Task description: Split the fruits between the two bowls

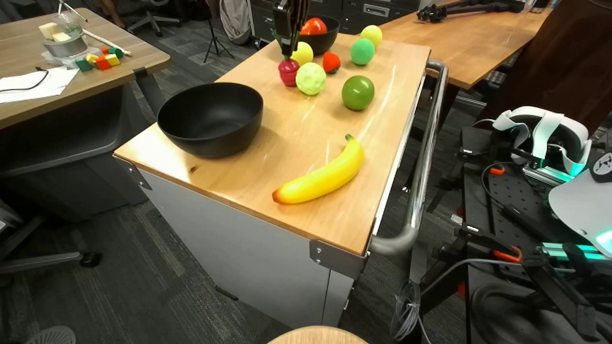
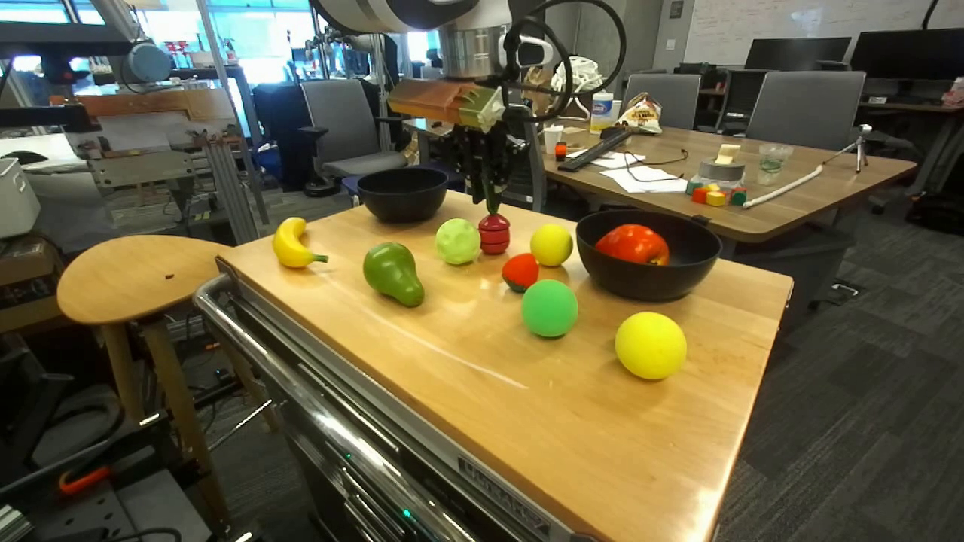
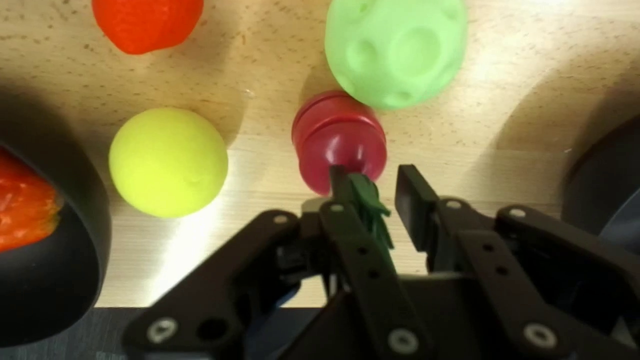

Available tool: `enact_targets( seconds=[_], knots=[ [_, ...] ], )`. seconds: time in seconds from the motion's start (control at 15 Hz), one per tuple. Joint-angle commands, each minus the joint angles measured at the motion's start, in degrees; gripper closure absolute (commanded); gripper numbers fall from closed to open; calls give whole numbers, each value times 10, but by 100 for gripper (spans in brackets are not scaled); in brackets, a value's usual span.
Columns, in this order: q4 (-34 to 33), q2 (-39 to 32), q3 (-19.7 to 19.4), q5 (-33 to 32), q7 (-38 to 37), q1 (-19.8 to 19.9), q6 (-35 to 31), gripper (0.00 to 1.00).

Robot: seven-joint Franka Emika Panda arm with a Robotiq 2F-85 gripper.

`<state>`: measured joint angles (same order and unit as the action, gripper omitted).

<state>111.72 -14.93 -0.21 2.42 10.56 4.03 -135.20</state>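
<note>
Your wooden tabletop spreads beneath the gripper, and right under that gripper you have a red radish standing on the wood. Just beside the radish lies a dimpled ball. In your wrist view a yellow ball sits left of the gripper, with a red strawberry toward the top edge and a black bowl farther left; a second black bowl stands to the gripper's right. Farther from the gripper you have a green ball, a second yellow ball, a green pear and a banana
</note>
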Motion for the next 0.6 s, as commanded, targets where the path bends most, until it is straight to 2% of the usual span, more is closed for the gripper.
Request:
enact_targets(
  seconds=[0.0, 0.13, 0.2, 0.53],
  knots=[
    [-28, -5, -4, -24, -24, -12, 16, 99],
    [-40, -5, -9, -65, -56, -27, 37, 100],
    [-40, 0, -3, -70, -60, -32, 22, 100],
    [-63, -1, 35, -48, -71, -69, -30, 99]
  ],
)
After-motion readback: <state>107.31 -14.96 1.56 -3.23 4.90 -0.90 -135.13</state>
